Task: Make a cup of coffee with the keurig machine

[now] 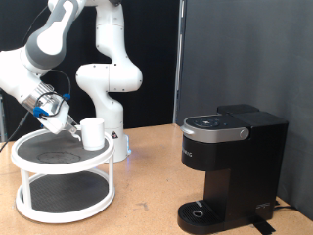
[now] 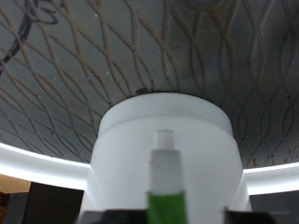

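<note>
Your white cup [image 1: 93, 133] [image 2: 166, 159] upright, raised off the bench near its far left edge, your black keurig machine [image 1: 230, 169] lid closed, standing at the right end

Wooden table [image 1: 147, 166], white two-tier round rack [image 1: 64, 186] at exterior view's left, keurig machine [image 1: 227, 166] at right

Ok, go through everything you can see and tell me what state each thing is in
Mug: upright on the top shelf of the stand, at its edge.
Coffee maker: lid down, nothing on its drip tray.
Hand: right beside the mug, one finger in front of it.
Stand: upright on the table, lower shelf bare.
</note>
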Motion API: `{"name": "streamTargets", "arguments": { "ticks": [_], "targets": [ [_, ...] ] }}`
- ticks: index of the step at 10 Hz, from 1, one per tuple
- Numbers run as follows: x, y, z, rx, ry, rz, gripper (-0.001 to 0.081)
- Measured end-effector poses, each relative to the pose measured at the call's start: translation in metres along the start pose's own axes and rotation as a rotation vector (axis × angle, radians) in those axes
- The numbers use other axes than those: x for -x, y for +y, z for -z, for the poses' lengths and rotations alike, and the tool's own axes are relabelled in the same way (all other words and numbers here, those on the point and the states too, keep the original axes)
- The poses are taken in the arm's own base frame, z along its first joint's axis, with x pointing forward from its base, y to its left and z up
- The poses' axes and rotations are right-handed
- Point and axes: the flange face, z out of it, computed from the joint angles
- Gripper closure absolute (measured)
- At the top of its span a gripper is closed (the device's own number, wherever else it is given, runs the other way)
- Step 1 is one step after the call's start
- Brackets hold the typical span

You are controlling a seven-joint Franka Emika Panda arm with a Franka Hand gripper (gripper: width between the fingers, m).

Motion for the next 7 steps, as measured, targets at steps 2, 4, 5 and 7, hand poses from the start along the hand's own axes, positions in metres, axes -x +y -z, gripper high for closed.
{"name": "streamTargets", "arguments": {
  "ticks": [2,4,5,7],
  "targets": [
    [-0.002,0.0,0.001,-0.003,-0.004,-0.004,0.0765],
    [-0.004,0.003,0.006,0.001,-0.018,-0.018,0.0796],
    [-0.006,0.006,0.011,0.015,-0.033,-0.023,0.0799],
    [-0.006,0.018,0.028,0.038,-0.074,-0.026,0.0799]
  ]
}}
